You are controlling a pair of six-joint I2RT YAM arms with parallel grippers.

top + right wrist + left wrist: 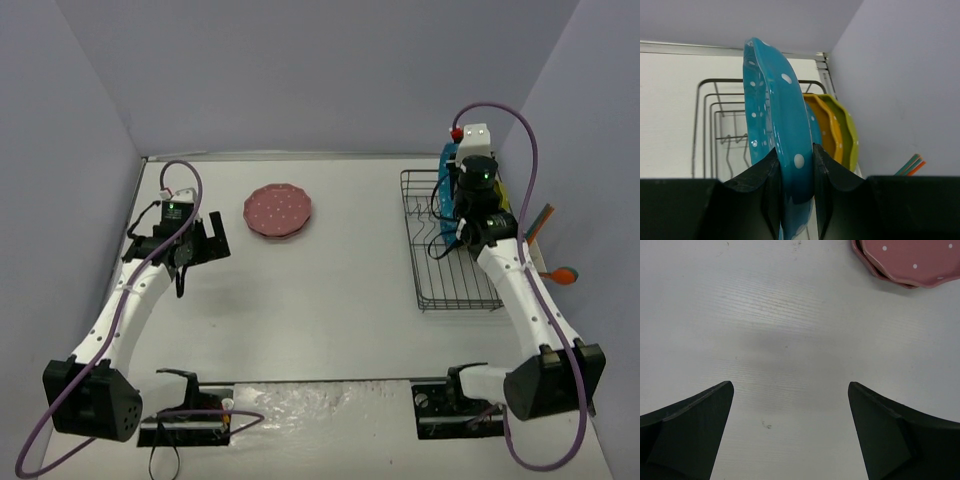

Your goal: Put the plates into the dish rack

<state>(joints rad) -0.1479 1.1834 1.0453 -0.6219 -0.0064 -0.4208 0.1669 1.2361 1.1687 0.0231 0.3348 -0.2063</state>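
The right gripper [795, 155] is clamped on the rim of a blue polka-dot plate [771, 100], holding it on edge over the far end of the black wire dish rack [440, 285]. The rack sits along the right edge of the table [320, 330], toward the far right corner. Just behind the held plate, an orange-yellow plate [826, 131] and a yellow-green plate [849, 134] already stand upright in the rack, with a sliver of another blue rim in front of them. A stack of pink plates [278, 212], at least two, lies flat near the middle of the far edge. The left gripper [791, 390] hangs just left of that stack, jaws wide apart and empty. By my reckoning the loading is past halfway: the blue plate needs seating, then the pink ones
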